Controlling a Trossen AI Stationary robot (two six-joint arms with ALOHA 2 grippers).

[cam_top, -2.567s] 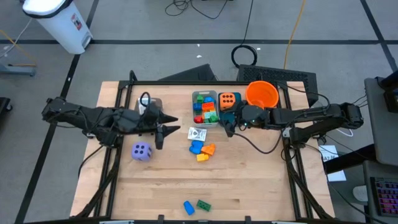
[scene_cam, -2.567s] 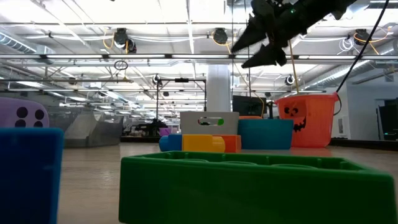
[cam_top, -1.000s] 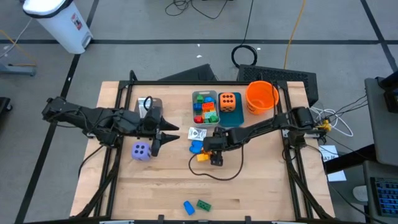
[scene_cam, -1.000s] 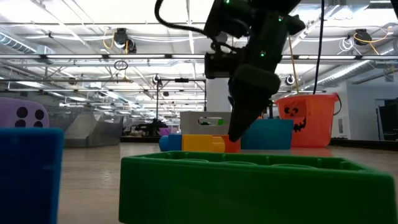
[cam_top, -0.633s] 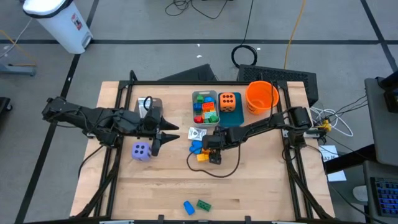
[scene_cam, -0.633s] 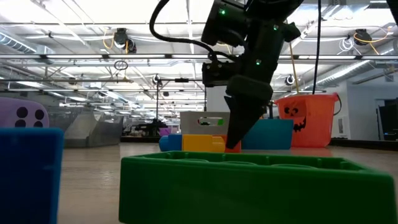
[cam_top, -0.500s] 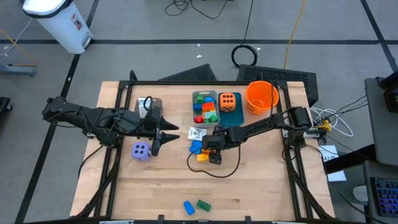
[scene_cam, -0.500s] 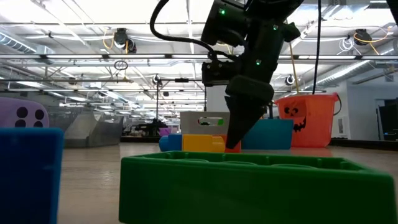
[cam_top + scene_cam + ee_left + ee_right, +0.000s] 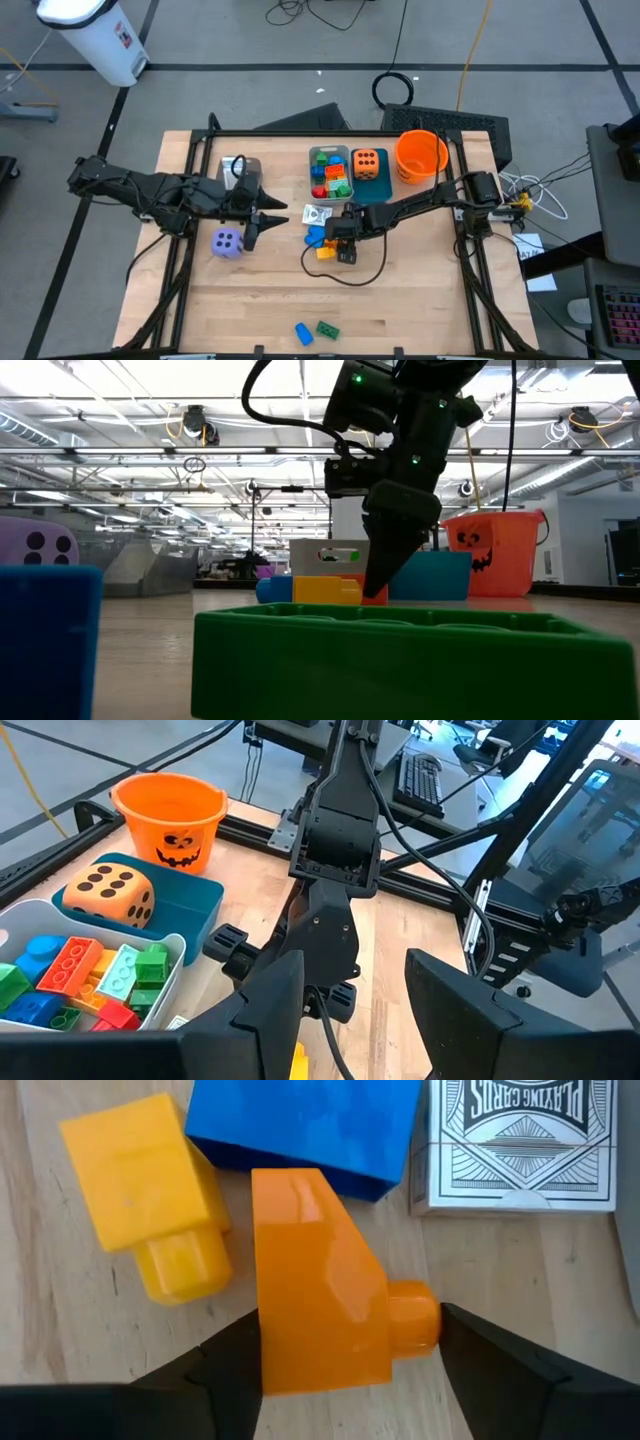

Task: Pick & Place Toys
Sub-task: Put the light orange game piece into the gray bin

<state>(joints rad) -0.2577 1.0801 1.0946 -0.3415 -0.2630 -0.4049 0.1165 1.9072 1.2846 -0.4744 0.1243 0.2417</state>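
At the back of the table (image 9: 250, 300), a grey bin (image 9: 329, 172) holds a heap of small bricks in red, green, blue and orange, too jumbled to count. Touching it on the side toward the orange bucket (image 9: 420, 153), a teal bin (image 9: 369, 171) holds one orange dice (image 9: 367, 160) with black dots. The bucket stands just beside the teal bin; its inside cannot be made out.

The right arm reaches across the table, its right gripper (image 9: 340, 244) pointing down over three loose bricks in front of the bins. In the right wrist view an orange brick (image 9: 318, 1308) sits between the fingers (image 9: 225, 1370), which stand just outside its two sides; whether they touch it cannot be told. A yellow brick (image 9: 155, 1190) and a blue brick (image 9: 300, 1125) lie against it, and one white card packet (image 9: 525, 1145) lies beside the blue one.

The left arm waits, its left gripper (image 9: 262, 217) part open and empty beside one purple dice (image 9: 227, 243). Near the front edge lie one blue brick (image 9: 302, 332) and one green brick (image 9: 327, 328).
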